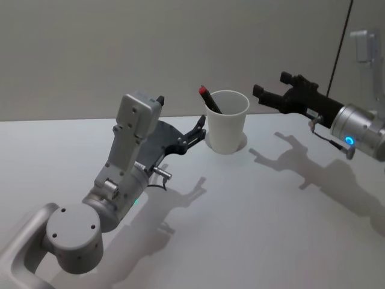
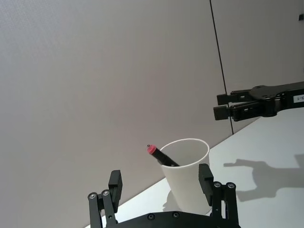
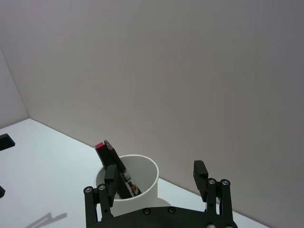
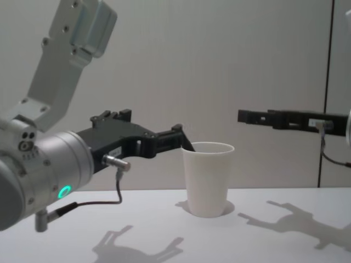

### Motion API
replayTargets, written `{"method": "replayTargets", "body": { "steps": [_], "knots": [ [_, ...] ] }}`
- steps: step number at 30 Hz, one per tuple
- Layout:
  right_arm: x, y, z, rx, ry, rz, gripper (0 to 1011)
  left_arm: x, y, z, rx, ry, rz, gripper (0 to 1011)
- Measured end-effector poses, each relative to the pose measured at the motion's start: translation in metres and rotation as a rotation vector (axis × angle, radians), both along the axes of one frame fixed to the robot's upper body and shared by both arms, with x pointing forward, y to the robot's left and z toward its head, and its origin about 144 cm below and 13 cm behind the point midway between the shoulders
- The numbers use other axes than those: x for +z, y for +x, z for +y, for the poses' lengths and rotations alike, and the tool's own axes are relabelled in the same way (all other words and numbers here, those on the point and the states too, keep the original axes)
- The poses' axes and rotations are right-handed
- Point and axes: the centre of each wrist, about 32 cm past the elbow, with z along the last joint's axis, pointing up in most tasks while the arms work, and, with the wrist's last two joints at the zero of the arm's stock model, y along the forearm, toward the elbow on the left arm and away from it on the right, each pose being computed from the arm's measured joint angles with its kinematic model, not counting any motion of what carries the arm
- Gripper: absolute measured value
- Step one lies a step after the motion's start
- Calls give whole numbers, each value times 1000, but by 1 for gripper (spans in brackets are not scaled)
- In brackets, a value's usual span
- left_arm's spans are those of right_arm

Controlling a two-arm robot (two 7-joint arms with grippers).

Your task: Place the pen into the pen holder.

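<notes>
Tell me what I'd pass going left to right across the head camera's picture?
Left end effector → pen, its red cap sticking out of the cup → pen holder, a white paper cup → right end effector, held off to the cup's right above the table.

- Even, soft indoor light across every view; the wall reads as a flat grey with no hot spots.
- Light falls from above and behind the arms: the right gripper (image 1: 260, 94) casts a crisp finger-shaped shadow on the table (image 1: 252, 205) toward 6 o'clock in the head view.
- The left gripper (image 1: 199, 127) throws a similar shadow, also toward 6 o'clock.
- The pen holder (image 1: 227, 121) leaves only a small dark patch at its base.
- The head view is slightly soft; the nearest arm joint at 7 o'clock is blurred.
- No glare on the white table.
</notes>
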Motion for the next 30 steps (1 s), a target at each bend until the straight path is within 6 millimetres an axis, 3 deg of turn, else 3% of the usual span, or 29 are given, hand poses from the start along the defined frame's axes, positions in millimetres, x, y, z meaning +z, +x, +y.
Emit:
{"method": "replayTargets", "body": {
  "steps": [30],
  "knots": [
    [-29,-81,12,-195,-49,-53,1002,1,-4,2,13,17,0,1001]
  ]
}}
